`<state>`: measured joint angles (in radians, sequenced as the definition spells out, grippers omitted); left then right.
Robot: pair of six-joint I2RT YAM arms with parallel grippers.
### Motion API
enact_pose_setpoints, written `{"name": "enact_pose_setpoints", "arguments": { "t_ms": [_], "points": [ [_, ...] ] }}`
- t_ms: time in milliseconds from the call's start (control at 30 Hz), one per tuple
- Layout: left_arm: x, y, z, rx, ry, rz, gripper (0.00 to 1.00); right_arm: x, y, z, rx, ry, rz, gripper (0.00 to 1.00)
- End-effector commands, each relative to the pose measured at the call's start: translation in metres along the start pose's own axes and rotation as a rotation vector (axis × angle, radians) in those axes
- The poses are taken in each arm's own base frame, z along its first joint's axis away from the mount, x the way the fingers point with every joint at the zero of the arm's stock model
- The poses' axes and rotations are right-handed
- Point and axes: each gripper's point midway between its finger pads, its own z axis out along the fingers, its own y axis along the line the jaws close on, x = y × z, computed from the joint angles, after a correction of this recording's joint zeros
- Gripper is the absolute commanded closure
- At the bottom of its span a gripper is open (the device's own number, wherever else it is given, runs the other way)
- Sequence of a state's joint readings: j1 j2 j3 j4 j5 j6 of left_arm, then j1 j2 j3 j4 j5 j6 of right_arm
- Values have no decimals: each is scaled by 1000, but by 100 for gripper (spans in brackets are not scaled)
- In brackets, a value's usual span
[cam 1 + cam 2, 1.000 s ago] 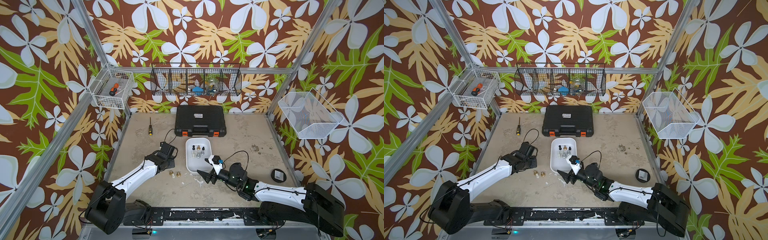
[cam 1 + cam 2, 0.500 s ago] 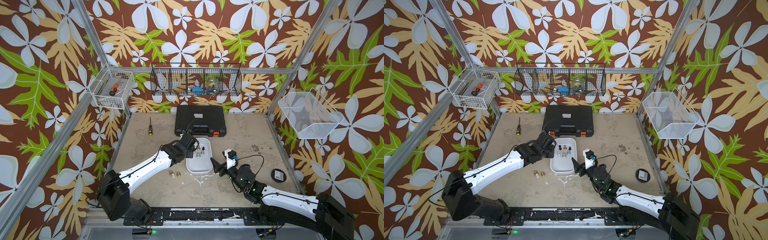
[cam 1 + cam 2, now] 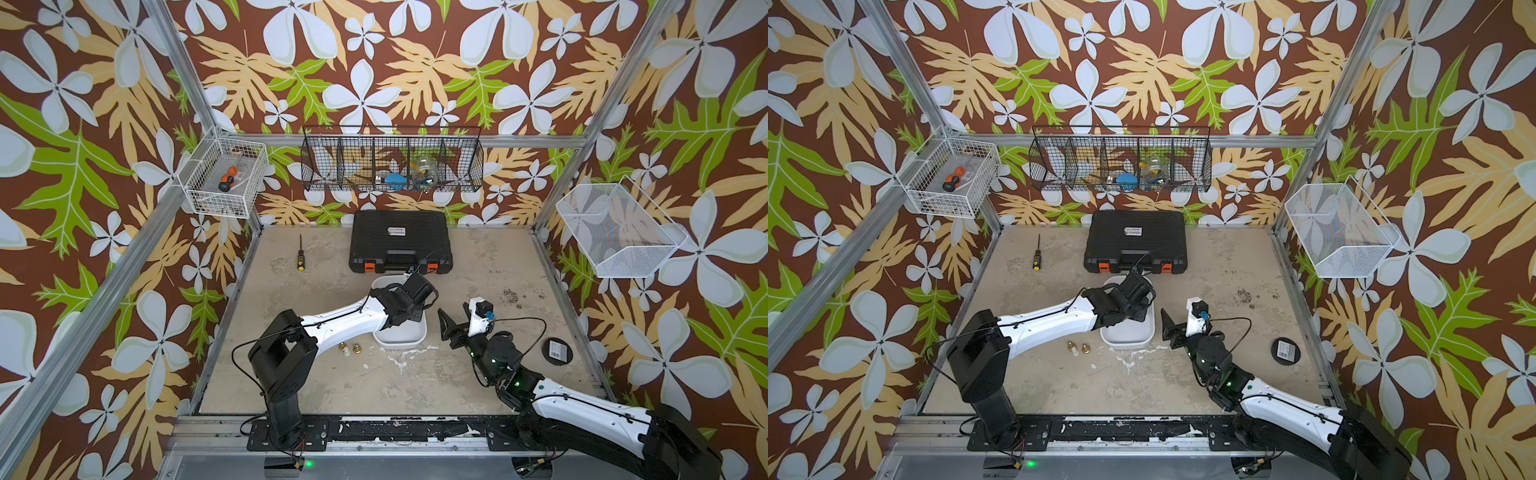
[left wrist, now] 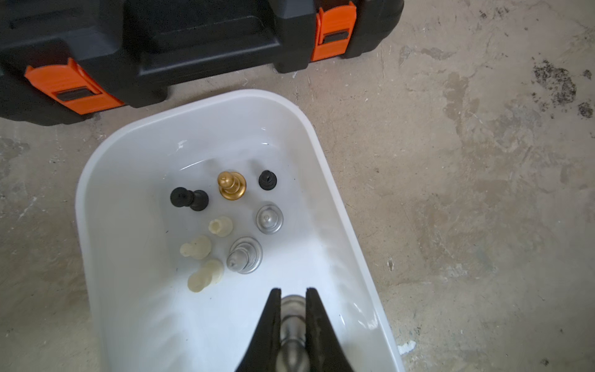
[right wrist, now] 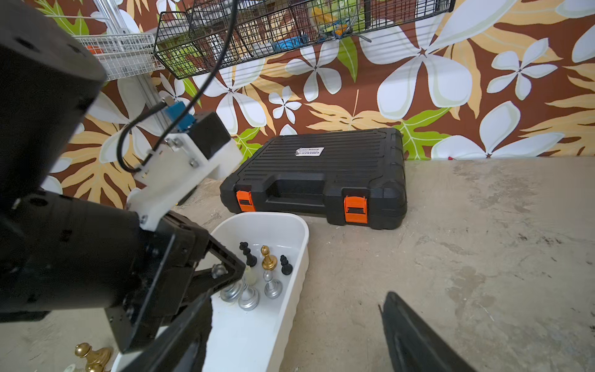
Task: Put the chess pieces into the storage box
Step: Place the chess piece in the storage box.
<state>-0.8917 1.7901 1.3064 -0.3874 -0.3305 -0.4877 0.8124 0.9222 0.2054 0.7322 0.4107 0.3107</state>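
Observation:
The white storage box (image 3: 401, 340) (image 3: 1128, 338) lies mid-floor, with several chess pieces standing or lying in it: black (image 4: 188, 198), gold (image 4: 231, 186), silver (image 4: 269, 219) and cream (image 4: 195, 247). My left gripper (image 4: 293, 291) hangs over the box's right side, shut on a silver chess piece (image 4: 292, 309) (image 5: 230, 291). Two gold pieces (image 3: 356, 349) (image 3: 1072, 345) and a cream one (image 3: 345, 354) stand on the floor left of the box. Over bare floor right of the box, my right gripper (image 3: 456, 323) (image 5: 299, 296) is open and holds nothing.
A black toolcase (image 3: 399, 241) with orange latches sits just behind the box. A screwdriver (image 3: 299, 259) lies at the back left and a black round disc (image 3: 557, 352) on the right. Wire baskets (image 3: 390, 160) hang on the walls.
My left arm swung right from the floor beside the box to above it, carrying the silver piece. The right gripper pulled back from the box's front to its right side.

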Motion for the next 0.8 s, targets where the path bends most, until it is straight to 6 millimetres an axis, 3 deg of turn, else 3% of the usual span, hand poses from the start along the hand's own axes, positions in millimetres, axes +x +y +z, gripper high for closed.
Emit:
{"name": "enact_pose_setpoints", "arguments": {
  "t_ms": [0,767],
  "points": [
    [-3,-4,8,4,-21,5,90,-4,3,0,-12,-15,17,17],
    [18,1,46,-53,-25,14,89,-5,7,0,-37,-19,13,17]
  ]
}}
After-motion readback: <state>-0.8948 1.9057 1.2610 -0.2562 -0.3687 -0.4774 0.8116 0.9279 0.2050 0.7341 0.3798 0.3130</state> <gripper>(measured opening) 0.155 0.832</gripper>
